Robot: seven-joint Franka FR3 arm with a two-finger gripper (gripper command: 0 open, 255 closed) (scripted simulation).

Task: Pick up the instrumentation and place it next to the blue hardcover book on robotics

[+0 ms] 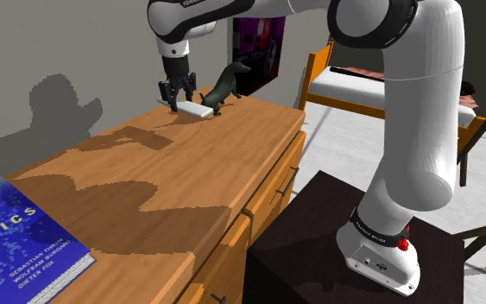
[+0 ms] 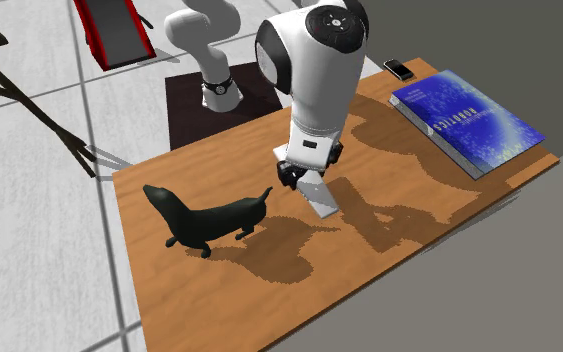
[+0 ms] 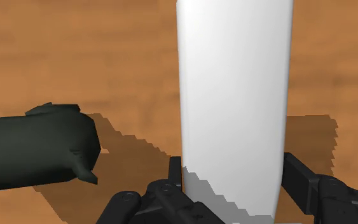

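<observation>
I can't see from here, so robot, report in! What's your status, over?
Gripper shut on white bar. Bar down at dresser top, far end from blue book. Dark dog figure close beside bar, not touching.

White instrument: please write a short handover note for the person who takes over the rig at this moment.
End effector: shut on the white instrument, fingers against both its long sides.
Instrument: low over one end of the wooden dresser top, beside a dark animal figurine; I cannot tell if it is lifted.
Blue robotics book: lies flat at the opposite end.
Done: the grasp. Left: carry it across and set it next to the book.
</observation>
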